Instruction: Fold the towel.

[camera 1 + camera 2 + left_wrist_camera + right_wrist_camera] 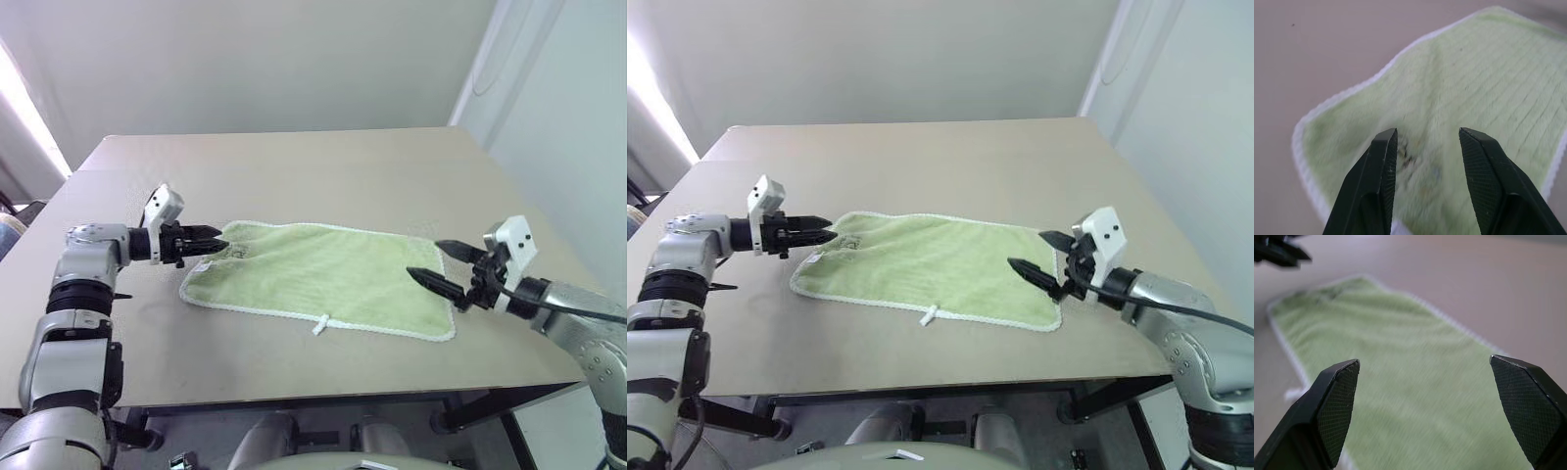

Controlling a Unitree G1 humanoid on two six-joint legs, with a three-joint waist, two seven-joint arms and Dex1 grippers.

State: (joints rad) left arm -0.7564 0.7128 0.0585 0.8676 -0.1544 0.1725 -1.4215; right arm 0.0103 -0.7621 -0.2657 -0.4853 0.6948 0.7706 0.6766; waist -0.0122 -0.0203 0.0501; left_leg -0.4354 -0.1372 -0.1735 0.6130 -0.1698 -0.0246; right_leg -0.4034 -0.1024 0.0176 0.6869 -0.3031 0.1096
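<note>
Left end effector: my jaws stand partly apart with nothing between them. The tips hover at the towel's left end, just over the corner that carries the dark mark.

Why there: a short-edge corner is the natural place to pinch if that end is to be lifted and carried over. I judge this to be an approach, not a grip.

Right end effector: my jaws are spread wide and hold nothing. One finger sits over the towel's right edge, the other just beyond it, so the gape brackets that end.

Why so wide: a broad gap gives room for the hem to pass between the pads before closing, I would guess.

Towel: it lies flat and unfolded on the surface, long side running between my two end effectors, with white edging all round.

Loop tag: it sticks out from the near long edge, roughly midway along.

Dark mark: it shows between my left fingers in the left wrist view.

Surface: beige, with bare room behind the towel.

Progress: no fold is made yet; both ends are lined up for grasping.
</note>
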